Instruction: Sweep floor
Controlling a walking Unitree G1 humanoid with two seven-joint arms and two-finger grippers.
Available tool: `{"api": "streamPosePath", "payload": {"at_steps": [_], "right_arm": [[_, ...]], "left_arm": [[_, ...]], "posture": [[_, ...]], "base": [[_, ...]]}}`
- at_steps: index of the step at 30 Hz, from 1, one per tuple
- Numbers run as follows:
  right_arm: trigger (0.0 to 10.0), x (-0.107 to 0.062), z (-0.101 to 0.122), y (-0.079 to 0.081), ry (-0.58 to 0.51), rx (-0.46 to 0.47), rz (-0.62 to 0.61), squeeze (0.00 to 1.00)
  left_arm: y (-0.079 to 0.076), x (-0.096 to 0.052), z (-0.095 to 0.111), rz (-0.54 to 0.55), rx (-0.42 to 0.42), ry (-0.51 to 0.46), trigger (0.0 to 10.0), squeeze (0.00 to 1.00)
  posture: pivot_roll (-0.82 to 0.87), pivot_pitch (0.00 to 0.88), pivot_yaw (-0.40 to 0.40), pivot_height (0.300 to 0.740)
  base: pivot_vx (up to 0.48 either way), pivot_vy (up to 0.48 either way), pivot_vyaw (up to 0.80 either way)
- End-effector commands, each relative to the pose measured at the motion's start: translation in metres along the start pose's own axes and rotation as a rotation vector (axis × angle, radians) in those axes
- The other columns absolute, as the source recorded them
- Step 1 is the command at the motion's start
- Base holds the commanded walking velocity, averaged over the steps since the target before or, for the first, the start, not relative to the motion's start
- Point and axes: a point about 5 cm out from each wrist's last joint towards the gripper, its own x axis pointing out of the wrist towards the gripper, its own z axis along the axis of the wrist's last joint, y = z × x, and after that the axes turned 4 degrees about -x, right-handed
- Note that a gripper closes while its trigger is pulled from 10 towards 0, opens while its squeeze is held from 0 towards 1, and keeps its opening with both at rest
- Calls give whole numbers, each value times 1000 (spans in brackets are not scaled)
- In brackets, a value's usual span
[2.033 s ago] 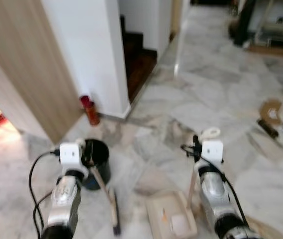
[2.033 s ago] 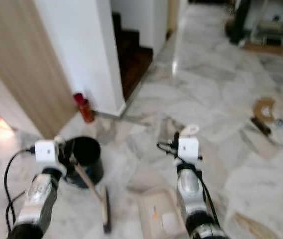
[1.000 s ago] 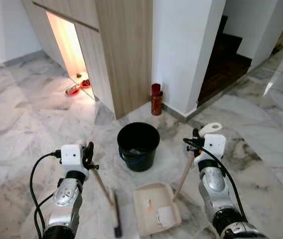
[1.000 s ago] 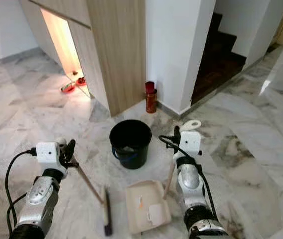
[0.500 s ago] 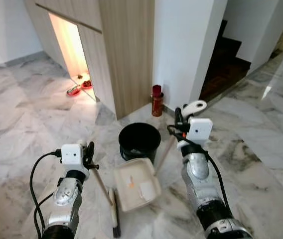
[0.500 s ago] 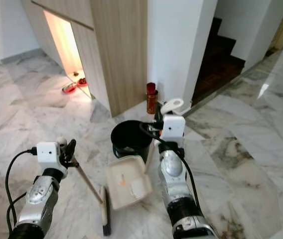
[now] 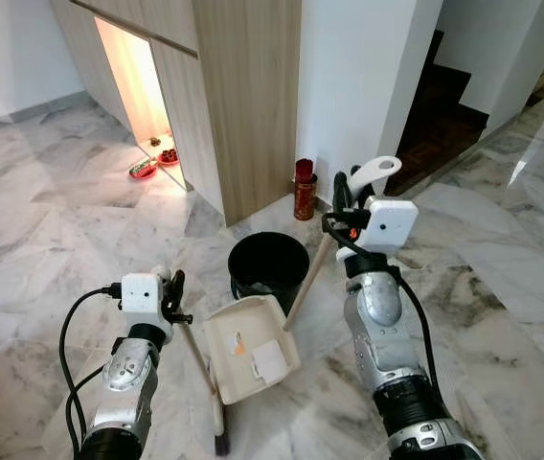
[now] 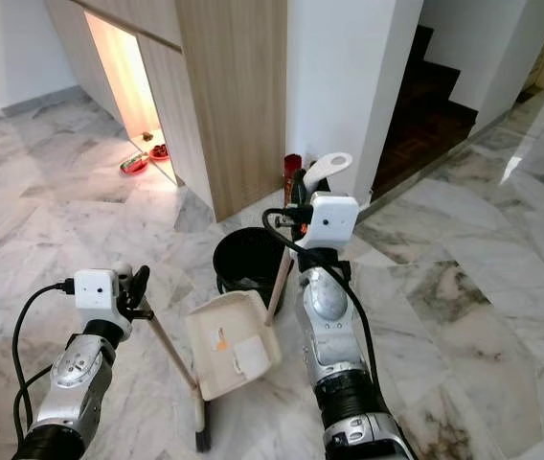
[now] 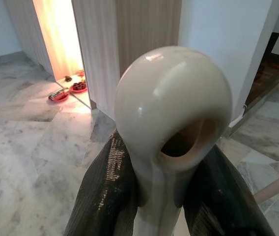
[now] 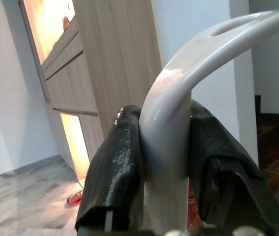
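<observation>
Right gripper (image 10: 164,147) has its jaws clamped on the dustpan (image 7: 250,348) handle, pan tilted just in front of the black bucket (image 7: 268,269), handle slanting up. Left gripper (image 9: 171,196) grips the broom (image 7: 198,369), head on the floor beside the pan.

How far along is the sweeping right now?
Done: some scraps already lie in the dustpan. In hand: the right gripper holds the dustpan's handle with the pan raised and tilted beside the black bucket; the left gripper holds the broom, head on the floor. Left: tipping the scraps into the bucket.
</observation>
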Motion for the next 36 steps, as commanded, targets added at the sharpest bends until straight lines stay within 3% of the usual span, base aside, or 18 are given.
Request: {"api": "streamPosePath", "payload": {"at_steps": [1, 12, 22, 25, 27, 36], "right_arm": [[10000, 5, 18, 2, -63, 3, 2, 0], [10000, 11, 49, 6, -125, -4, 15, 0], [10000, 14, 59, 9, -131, 15, 14, 0], [10000, 21, 58, 14, -131, 17, 18, 0], [10000, 37, 62, 21, -140, 30, 22, 0], [10000, 46, 69, 21, -147, 35, -5, 0]], "left_arm": [[2, 7, 10, -12, 26, -33, 10000, 0], [6, 6, 9, 2, 30, -30, 10000, 0], [7, 7, 11, 11, 31, -37, 10000, 0], [7, 8, 11, 14, 27, -42, 10000, 0], [-1, 10, 9, -11, 24, -32, 10000, 0], [-2, 6, 7, 0, 23, -30, 10000, 0]], "posture": [[-31, 0, 62, 740], [-20, 0, 52, 740], [-18, 0, 47, 740], [-34, 0, 63, 740], [-39, 0, 73, 740], [-17, 0, 54, 740]], "base": [[0, 0, 0], [0, 0, 0], [0, 0, 0], [0, 0, 0], [0, 0, 0], [0, 0, 0]]}}
